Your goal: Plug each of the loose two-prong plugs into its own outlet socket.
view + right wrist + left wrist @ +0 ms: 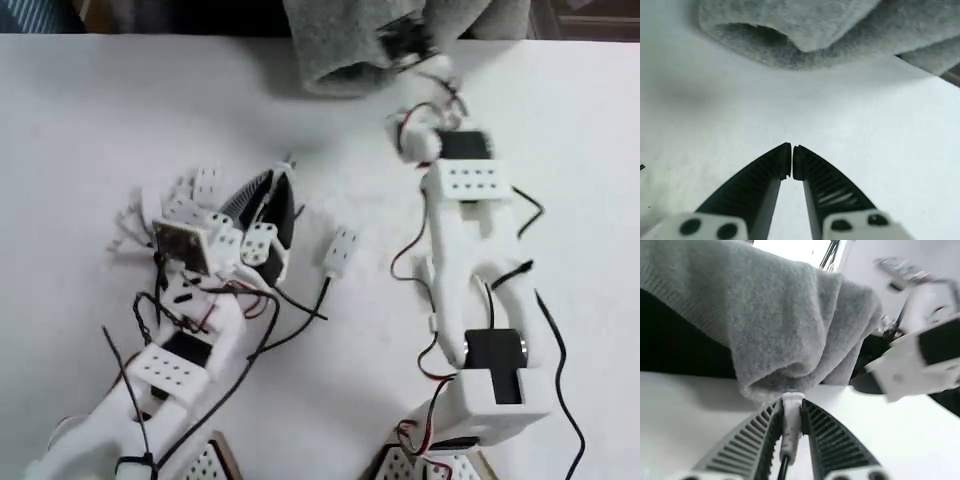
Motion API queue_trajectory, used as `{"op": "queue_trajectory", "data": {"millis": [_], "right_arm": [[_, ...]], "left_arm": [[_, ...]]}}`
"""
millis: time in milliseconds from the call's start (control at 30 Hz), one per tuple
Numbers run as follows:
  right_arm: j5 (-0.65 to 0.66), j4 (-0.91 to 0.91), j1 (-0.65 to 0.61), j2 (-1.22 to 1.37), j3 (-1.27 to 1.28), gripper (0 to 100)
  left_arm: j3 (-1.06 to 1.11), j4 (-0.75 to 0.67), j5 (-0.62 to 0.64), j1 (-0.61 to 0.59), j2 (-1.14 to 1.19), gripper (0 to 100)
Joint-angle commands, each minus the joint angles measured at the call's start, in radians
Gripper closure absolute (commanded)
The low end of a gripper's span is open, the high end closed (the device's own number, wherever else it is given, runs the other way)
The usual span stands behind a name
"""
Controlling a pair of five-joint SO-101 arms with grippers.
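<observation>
A plug and a socket on hand. First, the held plug (790, 427), clamped in the left gripper (792, 407) — ribbed jaws closed narrowly on its white body, its end poking out past the fingertips, black cable (784, 467) trailing back between them. Then the loose socket (340, 252), flat on the table (90, 100) between the two arms, apart from both, its own cord (318, 300) running back toward the left arm. Right gripper (791, 161) pressed fully together, tips touching, gripping nothing, above bare tabletop near a grey sleeve (805, 25).

Looks light and rigid, each of them — hard smooth plastic, likely to twist or slip in a slack pinch, and apt to be tugged sideways by a springy lead. Plug best taken across the flat sides of the body, behind the prongs, leaving the prong end free. Cluster of white blocks (207, 185) just beside the left arm's gripper: sockets perhaps, cannot tell.
</observation>
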Motion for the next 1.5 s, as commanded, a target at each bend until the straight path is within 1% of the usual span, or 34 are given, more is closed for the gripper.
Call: {"op": "queue_trajectory", "data": {"millis": [0, 133, 233, 300, 433, 533, 667, 733, 800, 867, 933, 1033, 1100, 1167, 1200, 1267, 1333, 1467], "right_arm": [[-0.074, 0.226, 0.084, -0.024, -0.141, 97.8], [-0.153, 0.363, 0.179, -0.019, -0.157, 97.8], [-0.272, 0.43, 0.251, -0.012, -0.149, 97.8], [-0.365, 0.453, 0.286, -0.019, -0.12, 97.8], [-0.542, 0.476, 0.32, -0.015, -0.041, 97.8], [-0.637, 0.476, 0.325, -0.015, 0.041, 97.8], [-0.736, 0.473, 0.318, -0.015, 0.138, 97.8], [-0.74, 0.472, 0.323, -0.015, 0.163, 97.8], [-0.684, 0.472, 0.32, -0.022, 0.173, 97.8], [-0.62, 0.473, 0.312, -0.024, 0.166, 97.8], [-0.569, 0.47, 0.288, -0.024, 0.155, 97.8], [-0.549, 0.479, 0.217, -0.024, 0.12, 97.1], [-0.615, 0.506, 0.173, -0.024, 0.098, 92.2], [-0.74, 0.542, 0.119, -0.024, 0.071, 83.6], [-0.779, 0.553, 0.09, -0.024, 0.057, 79.6], [-0.796, 0.561, 0.016, -0.022, 0.046, 73.2], [-0.802, 0.556, -0.067, -0.013, 0.046, 71.4], [-0.802, 0.522, -0.214, 0.012, 0.044, 73.1]], "left_arm": [[-0.126, 0.215, 0.006, -0.025, 0.001, 98], [-0.249, 0.457, 0.002, -0.081, 0.001, 98], [-0.331, 0.614, 0.0, -0.111, 0.001, 98], [-0.379, 0.692, 0.0, -0.114, 0.002, 98], [-0.457, 0.786, -0.002, -0.111, 0.004, 98], [-0.488, 0.796, -0.005, -0.114, 0.004, 98], [-0.578, 0.802, -0.095, -0.111, 0.073, 98], [-0.663, 0.825, -0.124, -0.113, 0.156, 98], [-0.763, 0.891, -0.137, -0.13, 0.245, 98], [-0.858, 0.977, -0.138, -0.174, 0.326, 98], [-0.93, 1.048, -0.138, -0.219, 0.392, 98], [-0.977, 1.123, -0.138, -0.286, 0.453, 98], [-0.959, 1.134, -0.138, -0.329, 0.476, 98], [-0.922, 1.131, -0.138, -0.371, 0.487, 98], [-0.908, 1.131, -0.138, -0.39, 0.487, 98], [-0.881, 1.134, -0.138, -0.426, 0.492, 98], [-0.858, 1.131, -0.138, -0.45, 0.492, 98], [-0.838, 1.129, -0.137, -0.487, 0.495, 98]]}}
